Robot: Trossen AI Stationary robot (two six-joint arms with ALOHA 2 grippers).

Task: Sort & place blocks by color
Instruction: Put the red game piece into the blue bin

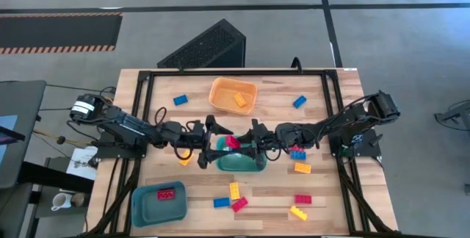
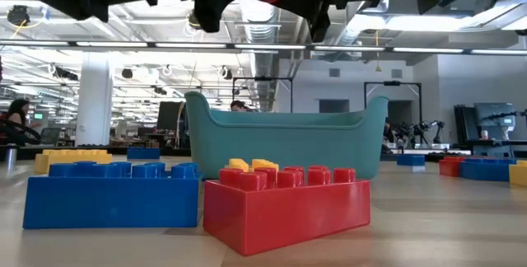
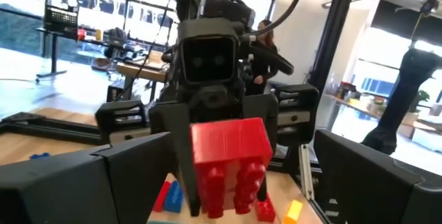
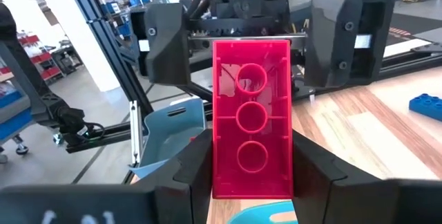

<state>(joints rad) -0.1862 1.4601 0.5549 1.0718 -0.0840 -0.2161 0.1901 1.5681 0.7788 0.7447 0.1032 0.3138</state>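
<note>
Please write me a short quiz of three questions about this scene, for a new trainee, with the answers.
1. True or false: the blue bin holds a red brick.
2. Which gripper grips the red block above the teal bin? A left, B right, C neither.
3. Fill in: the orange bin holds one ___ block.

Key: 1 true; 2 B, the right gripper; 3 yellow.

The table (image 1: 242,194) is seen whole from straight above. At tabletop level, the teal bin (image 2: 284,143) is viewed across close blocks (image 2: 284,205). From both wrists, facing each other, one red block (image 3: 231,158) is shared close-up.
</note>
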